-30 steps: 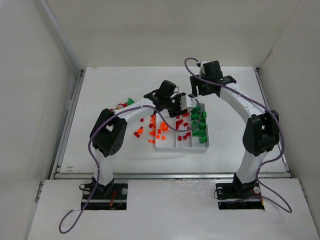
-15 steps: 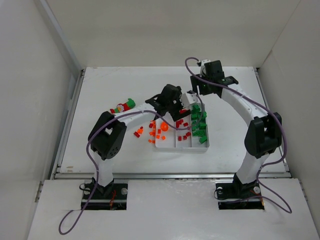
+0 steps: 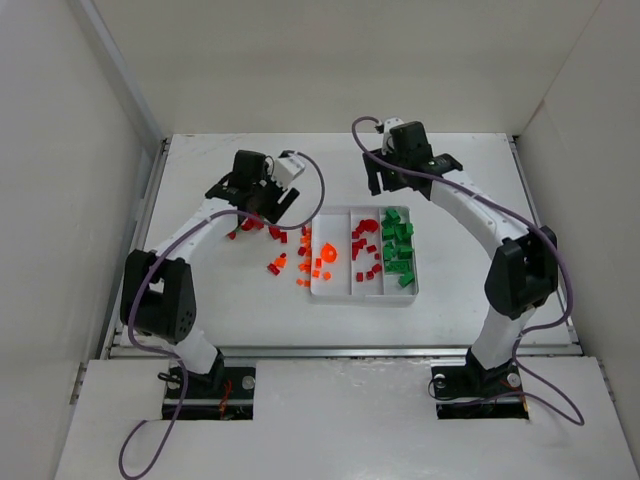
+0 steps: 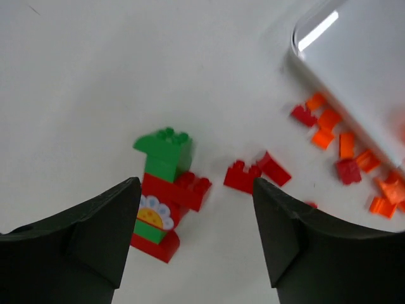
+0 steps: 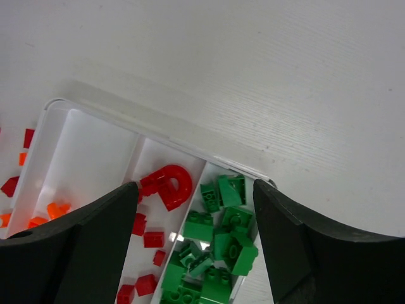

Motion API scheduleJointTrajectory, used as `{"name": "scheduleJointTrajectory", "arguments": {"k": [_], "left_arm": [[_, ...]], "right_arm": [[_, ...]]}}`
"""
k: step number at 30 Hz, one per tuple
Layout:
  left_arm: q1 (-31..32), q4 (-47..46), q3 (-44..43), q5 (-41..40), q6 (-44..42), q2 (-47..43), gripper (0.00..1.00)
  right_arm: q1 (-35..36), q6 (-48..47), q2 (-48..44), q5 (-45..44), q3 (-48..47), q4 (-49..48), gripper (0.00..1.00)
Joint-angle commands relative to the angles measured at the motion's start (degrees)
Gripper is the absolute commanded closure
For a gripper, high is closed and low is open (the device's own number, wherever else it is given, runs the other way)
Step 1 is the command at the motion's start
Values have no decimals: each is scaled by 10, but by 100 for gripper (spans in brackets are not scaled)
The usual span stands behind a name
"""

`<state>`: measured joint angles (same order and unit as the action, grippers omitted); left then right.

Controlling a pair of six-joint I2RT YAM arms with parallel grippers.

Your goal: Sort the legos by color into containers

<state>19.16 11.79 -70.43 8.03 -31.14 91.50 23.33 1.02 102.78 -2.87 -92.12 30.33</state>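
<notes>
The white tray [image 3: 412, 290] has three compartments: orange legos [image 3: 328, 254] on the left, red legos [image 3: 362, 252] in the middle, green legos [image 3: 398, 245] on the right. My left gripper [image 3: 264, 203] is open and empty, well above the table left of the tray. Between its jaws in the left wrist view [image 4: 196, 206] lie a stacked green-and-red piece with a flower print [image 4: 161, 196] and loose red bricks [image 4: 243, 178]. My right gripper [image 3: 394, 188] is open and empty above the tray's far end. Its wrist view [image 5: 195, 193] shows a red arch [image 5: 171, 186] and green bricks [image 5: 224, 235].
Loose orange and red bricks [image 3: 303, 268] lie on the table just left of the tray, also seen in the left wrist view [image 4: 329, 120] beside the tray's corner [image 4: 342, 76]. White walls enclose the table at the left, back and right.
My left arm has swung from over the tray leftward to the loose bricks and stacked piece. My right gripper has shifted slightly left.
</notes>
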Motion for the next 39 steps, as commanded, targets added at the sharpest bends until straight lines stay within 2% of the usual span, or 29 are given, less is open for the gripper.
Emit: {"name": "scheduleJointTrajectory", "arguments": {"k": [1, 5, 7, 8, 18, 33, 37, 38, 39], "left_arm": [[-15, 82, 33, 50, -29, 21, 34], [-27, 55, 68, 61, -84, 21, 36], [-27, 50, 74, 68, -99, 21, 32], [-39, 50, 69, 68, -110, 58, 27], [-55, 56, 28, 90, -159, 112, 27], [-50, 49, 5, 139, -144, 153, 25], [-50, 44, 5, 133, -144, 153, 39], [-55, 57, 5, 139, -151, 153, 47], [-55, 57, 5, 139, -151, 153, 52]], "right_arm": [[27, 17, -16, -27, -4, -30, 21], [44, 17, -16, -34, 11, -30, 21], [50, 17, -16, -40, 11, -24, 21], [50, 17, -22, -46, 18, -18, 21], [56, 30, -52, -68, 45, -12, 21], [66, 26, -46, -73, 32, -7, 21], [66, 26, -46, -73, 37, -2, 21], [66, 26, -46, -73, 37, -2, 21], [66, 26, -46, -78, 37, -2, 21]]}}
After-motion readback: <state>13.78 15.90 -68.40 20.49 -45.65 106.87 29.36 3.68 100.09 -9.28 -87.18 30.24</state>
